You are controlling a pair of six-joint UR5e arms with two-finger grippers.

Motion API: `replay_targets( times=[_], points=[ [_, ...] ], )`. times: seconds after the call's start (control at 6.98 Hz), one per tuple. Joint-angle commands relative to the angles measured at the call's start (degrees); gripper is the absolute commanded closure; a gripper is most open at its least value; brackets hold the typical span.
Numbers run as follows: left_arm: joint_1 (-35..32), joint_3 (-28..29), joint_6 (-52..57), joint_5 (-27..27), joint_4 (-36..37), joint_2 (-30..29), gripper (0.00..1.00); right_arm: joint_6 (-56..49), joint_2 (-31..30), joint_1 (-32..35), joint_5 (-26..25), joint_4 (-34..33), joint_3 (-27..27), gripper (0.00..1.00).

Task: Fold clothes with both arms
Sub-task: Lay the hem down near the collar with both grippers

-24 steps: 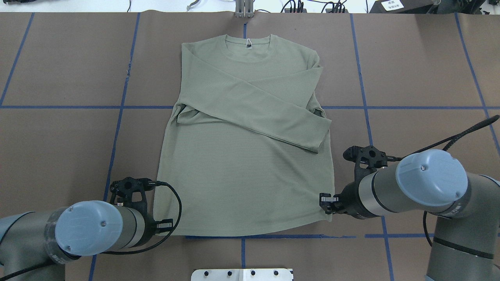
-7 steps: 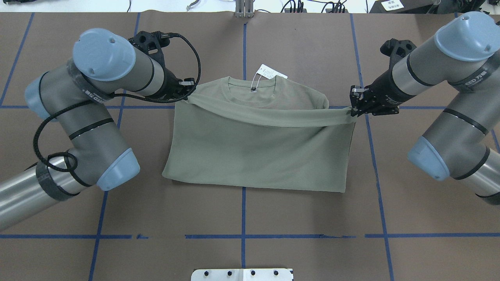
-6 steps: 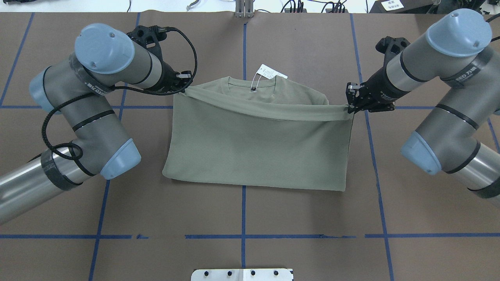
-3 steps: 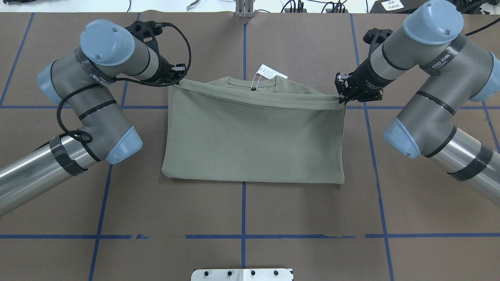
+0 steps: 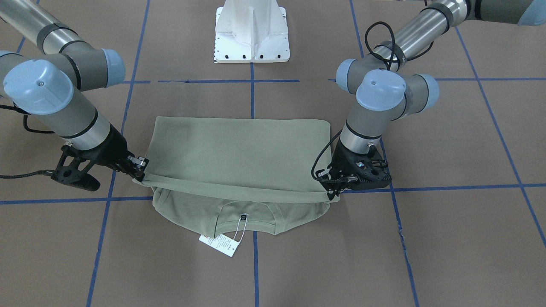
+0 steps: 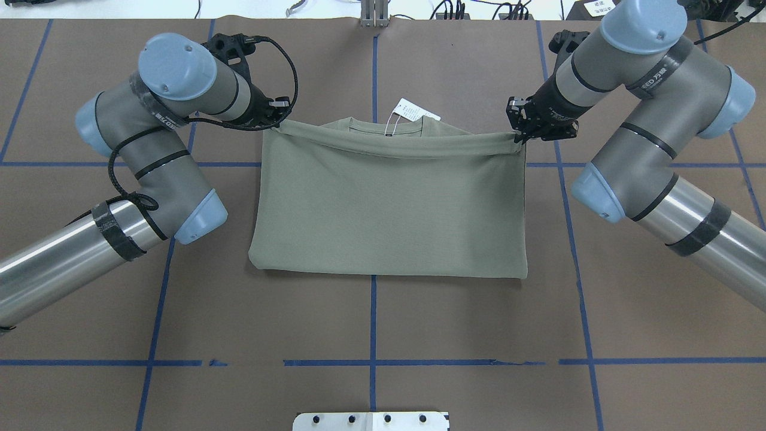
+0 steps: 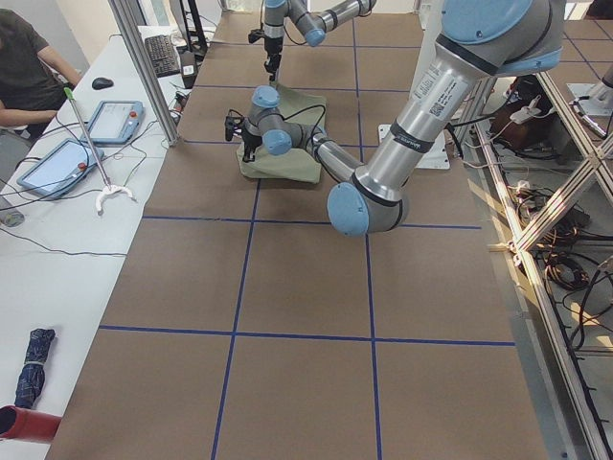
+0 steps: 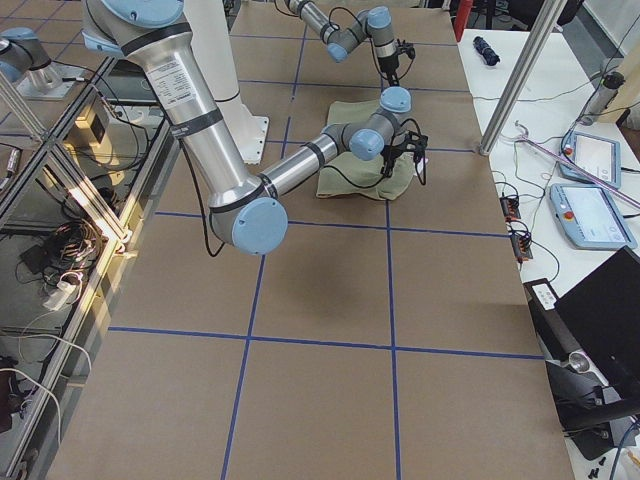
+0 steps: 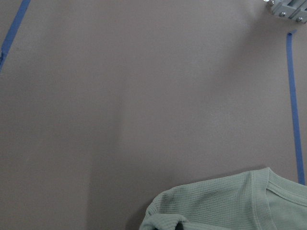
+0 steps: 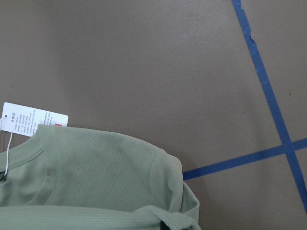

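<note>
The sage-green shirt (image 6: 389,209) lies folded in half on the brown table, its lower half turned over towards the collar. My left gripper (image 6: 276,120) is shut on the left hem corner and my right gripper (image 6: 517,134) on the right hem corner. They hold the hem stretched between them just short of the neckline. The collar and the white hang tag (image 6: 413,109) stick out beyond the hem. In the front view the shirt (image 5: 239,157) spans from the left gripper (image 5: 332,191) to the right gripper (image 5: 140,168), with the tag (image 5: 219,244) below. The wrist views show shoulder fabric (image 9: 230,201) (image 10: 86,172).
Blue tape lines (image 6: 372,363) grid the brown table cover. The white pedestal base (image 5: 251,32) stands at the robot's side, a metal bracket (image 6: 374,15) at the far edge. A side bench holds tablets (image 7: 115,120) next to a seated operator (image 7: 29,67).
Both grippers have lifted the hem from the near side and carried it over the shirt towards the collar. In the last second the hem moved further, covering more of the chest.
</note>
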Motion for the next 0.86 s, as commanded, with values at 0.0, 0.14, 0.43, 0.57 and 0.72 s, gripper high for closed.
replay_targets(
  times=[0.0,0.14,0.43,0.57,0.72],
  points=[
    [0.0,1.17,-0.13,0.0,-0.29,-0.57,1.0,0.02,0.65,-0.01,-0.05,4.63,-4.28,1.0],
    [0.0,1.87,-0.13,0.0,-1.43,-0.66,1.0,0.02,0.74,-0.19,-0.05,4.65,-4.64,1.0],
    [-0.08,2.4,-0.13,0.09,-1.88,-0.66,1.0,0.2,0.83,-0.28,-0.05,4.74,-4.74,1.0],
    [-0.09,2.49,-0.04,0.09,-1.88,-0.66,1.0,0.28,0.83,-0.28,-0.05,4.74,-4.65,1.0],
    [0.0,2.4,-0.04,0.09,-2.05,-0.75,1.0,0.46,0.83,-0.28,0.04,4.74,-4.65,0.7]
  ],
)
